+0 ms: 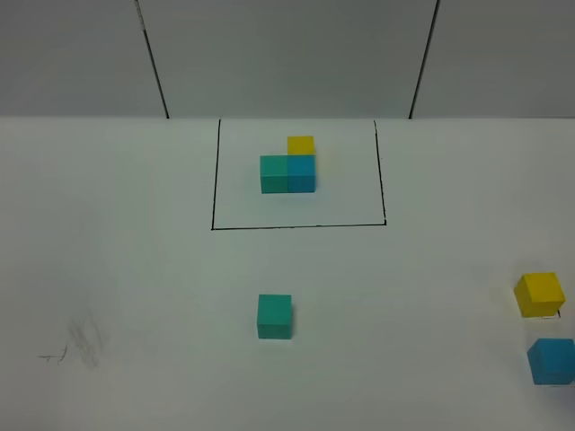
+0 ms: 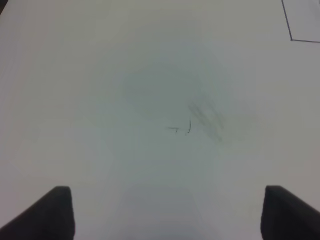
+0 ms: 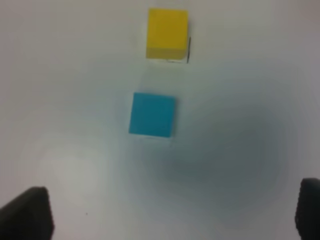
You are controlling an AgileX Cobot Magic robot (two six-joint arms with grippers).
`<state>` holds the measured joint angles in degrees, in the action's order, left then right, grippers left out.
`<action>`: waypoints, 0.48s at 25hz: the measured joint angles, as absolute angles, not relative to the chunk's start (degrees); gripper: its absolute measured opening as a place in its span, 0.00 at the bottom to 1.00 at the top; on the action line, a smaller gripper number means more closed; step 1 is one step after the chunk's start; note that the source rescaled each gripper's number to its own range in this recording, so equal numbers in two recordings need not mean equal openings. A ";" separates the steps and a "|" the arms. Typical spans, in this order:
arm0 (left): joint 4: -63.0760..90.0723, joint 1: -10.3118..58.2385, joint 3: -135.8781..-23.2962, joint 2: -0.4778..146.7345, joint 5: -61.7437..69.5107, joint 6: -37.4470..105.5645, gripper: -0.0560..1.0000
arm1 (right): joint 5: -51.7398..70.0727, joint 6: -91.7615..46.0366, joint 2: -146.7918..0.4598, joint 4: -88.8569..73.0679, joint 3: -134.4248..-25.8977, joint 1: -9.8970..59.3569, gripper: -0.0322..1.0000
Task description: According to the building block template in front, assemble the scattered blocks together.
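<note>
Standing at the far middle of the white table [image 1: 135, 269], the building block template [image 1: 288, 168] is sitting inside a thin black rectangle [image 1: 216, 180]. Its teal-green and blue cubes are lying side by side along the near edge, green on the left, and its yellow cube is sitting directly behind the blue one, touching it.

The scattered blocks are lying apart from one another. The teal-green cube [image 1: 274, 317] is resting alone in front of the rectangle, near the table's middle. The yellow cube [image 1: 539, 294] and the blue cube [image 1: 551, 361] are lying near each other, not touching, at the right edge of the high view, the blue one nearer the camera. A short black mark [image 3: 188, 50] is showing just beside the yellow cube.

The right gripper [image 3: 170, 212] is hanging over the table near these two cubes with its jaws spread wide, holding nothing; the blue cube is lying ahead of its fingertips, the yellow one beyond.

The left gripper [image 2: 170, 212] is hanging over bare table on the left, jaws also apart and gripping nothing, with a faint pencil smudge [image 2: 200, 117] ahead of it.
</note>
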<state>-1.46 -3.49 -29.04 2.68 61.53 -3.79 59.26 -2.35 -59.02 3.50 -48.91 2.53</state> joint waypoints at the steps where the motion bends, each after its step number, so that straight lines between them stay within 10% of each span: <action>1: -1.46 -3.49 -29.04 2.68 61.53 -3.79 0.67 | 59.36 -2.29 -62.47 3.64 -51.42 2.53 1.00; 12: -1.50 -3.49 -29.04 2.68 61.47 -3.79 0.67 | 54.85 2.02 -86.81 3.24 -54.49 0.88 0.98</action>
<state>-1.50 -3.49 -29.04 2.68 61.47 -3.79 54.85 2.02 -86.81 3.24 -54.49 0.88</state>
